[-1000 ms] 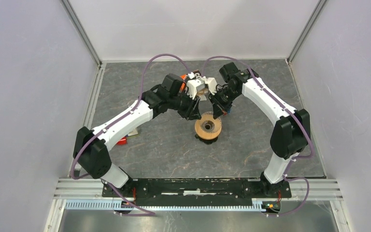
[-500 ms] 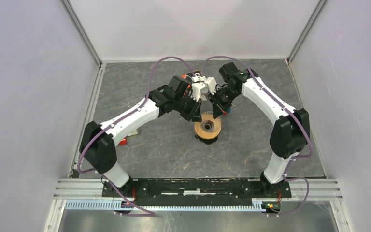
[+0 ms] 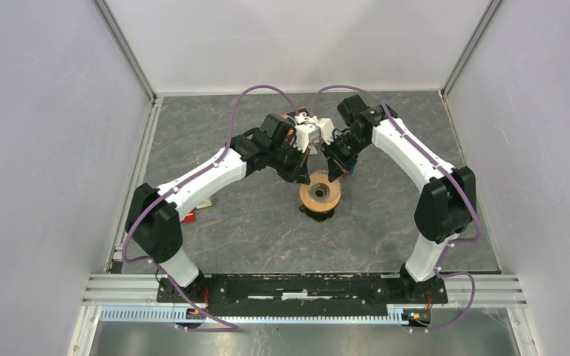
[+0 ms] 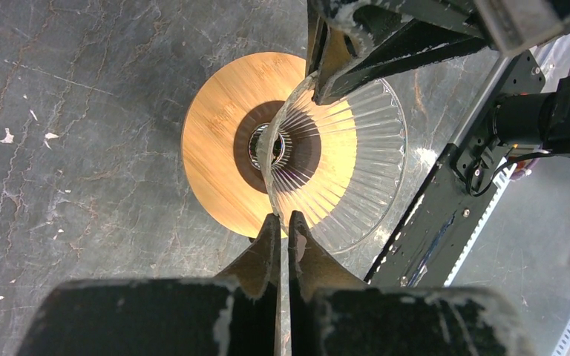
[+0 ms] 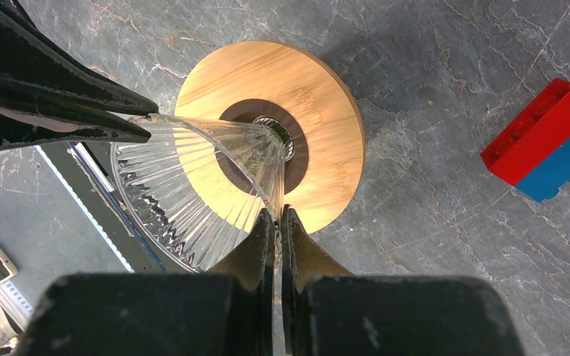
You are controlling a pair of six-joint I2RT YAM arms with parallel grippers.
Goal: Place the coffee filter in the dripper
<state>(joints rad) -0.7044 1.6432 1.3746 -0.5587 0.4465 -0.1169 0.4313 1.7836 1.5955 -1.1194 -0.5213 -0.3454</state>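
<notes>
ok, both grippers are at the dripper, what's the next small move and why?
Probably ease the left gripper and right gripper slightly down toward the mouth of the clear ribbed glass dripper on its round wooden collar. Both are shut, tips by opposite sides of its rim, and no white paper lies inside it. Whether they pinch the thin white paper coffee filter edge-on, I cannot tell.

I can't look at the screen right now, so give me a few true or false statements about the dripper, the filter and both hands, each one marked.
1. The left hand and the right hand each pinch the dripper at its clear ribbed rim, on opposite sides. True.
2. The white filter already lines the dripper. False: no paper shows inside; the ribs and centre hole are bare.
3. A red and blue block lies near the dripper. True.
4. The left hand is wide open. False: it is shut on the rim.
</notes>
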